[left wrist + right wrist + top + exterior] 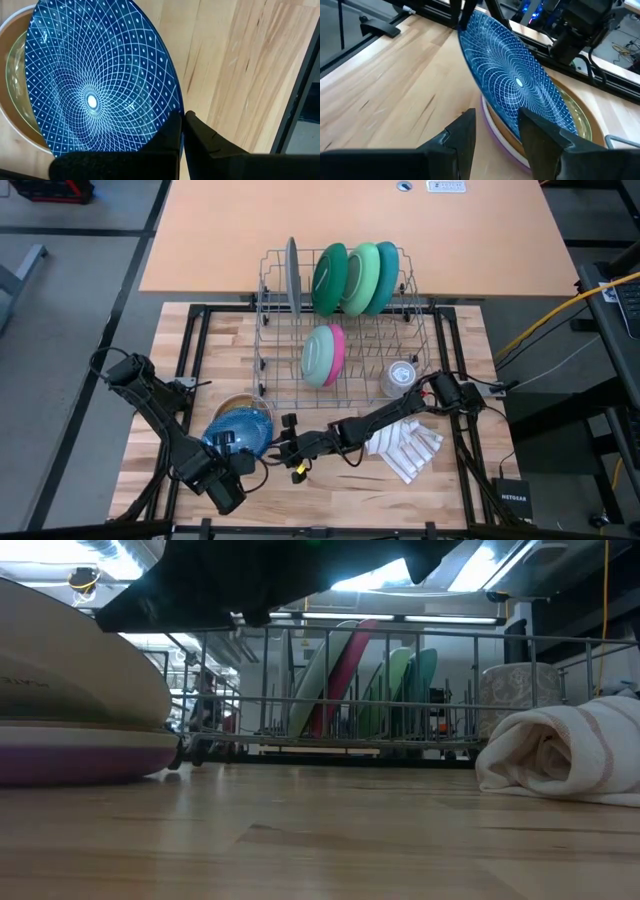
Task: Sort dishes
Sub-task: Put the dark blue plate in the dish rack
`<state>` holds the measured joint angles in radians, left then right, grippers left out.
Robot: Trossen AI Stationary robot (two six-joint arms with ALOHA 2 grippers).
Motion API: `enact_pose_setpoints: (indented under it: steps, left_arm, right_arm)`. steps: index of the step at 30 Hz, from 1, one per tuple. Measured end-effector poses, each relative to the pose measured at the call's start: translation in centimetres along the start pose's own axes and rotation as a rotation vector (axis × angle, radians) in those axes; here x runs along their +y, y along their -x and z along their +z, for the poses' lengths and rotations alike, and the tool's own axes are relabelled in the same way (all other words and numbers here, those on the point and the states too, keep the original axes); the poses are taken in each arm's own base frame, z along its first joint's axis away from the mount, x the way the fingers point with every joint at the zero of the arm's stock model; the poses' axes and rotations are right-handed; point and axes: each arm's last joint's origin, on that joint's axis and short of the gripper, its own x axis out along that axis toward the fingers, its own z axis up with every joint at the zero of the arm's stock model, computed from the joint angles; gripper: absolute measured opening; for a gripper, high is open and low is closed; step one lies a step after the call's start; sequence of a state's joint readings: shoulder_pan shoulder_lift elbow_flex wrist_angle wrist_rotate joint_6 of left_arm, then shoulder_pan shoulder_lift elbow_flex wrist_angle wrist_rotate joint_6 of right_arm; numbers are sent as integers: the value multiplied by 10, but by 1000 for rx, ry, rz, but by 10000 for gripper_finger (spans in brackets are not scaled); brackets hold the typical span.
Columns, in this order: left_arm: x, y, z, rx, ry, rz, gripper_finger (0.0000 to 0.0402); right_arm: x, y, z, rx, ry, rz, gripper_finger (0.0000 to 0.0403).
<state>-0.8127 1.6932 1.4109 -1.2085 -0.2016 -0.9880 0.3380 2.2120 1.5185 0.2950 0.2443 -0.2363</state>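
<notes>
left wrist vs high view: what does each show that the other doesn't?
Left wrist only: the left gripper pinching the blue plate at its rim, its web pattern sharp.
High only: the rack with upright dishes, the striped cloth, the glass cup, the right gripper open beside the plate.
Both: the tilted blue plate above the stacked dishes.

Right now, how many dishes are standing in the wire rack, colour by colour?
Grey plate: 1
Dark green dish: 1
Light green dishes: 2
Teal dish: 1
Pink dish: 1
Total in the rack: 6
</notes>
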Motion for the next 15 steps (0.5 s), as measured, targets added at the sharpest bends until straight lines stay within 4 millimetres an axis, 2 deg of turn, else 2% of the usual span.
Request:
enact_pose_setpoints:
  steps: [9,15]
  left_arm:
    - [0,0,0,1,-1,2,0]
    - [0,0,0,1,-1,2,0]
  right_arm:
    - [-12,-3,-1,-13,-2,-17,150]
    - [-11,-3,-1,-22,19,20,150]
